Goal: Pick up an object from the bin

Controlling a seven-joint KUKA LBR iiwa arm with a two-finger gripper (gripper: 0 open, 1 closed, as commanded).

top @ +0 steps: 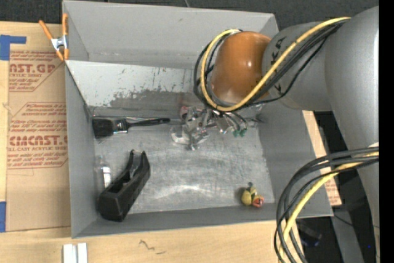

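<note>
My gripper (198,125) hangs low over the bin floor near the back wall, just right of the middle, partly hidden under the arm's orange cover. A black brush (117,126) lies flat to its left. The brush's thin handle points right and ends close to the gripper. Whether anything is in the gripper's grasp cannot be made out.
A black stapler-like tool (125,186) lies at the front left, with a small clear piece (104,173) beside it near the left wall. A small yellow-green and red toy (250,196) sits at the front right. The arm and its cables cover the bin's right back corner.
</note>
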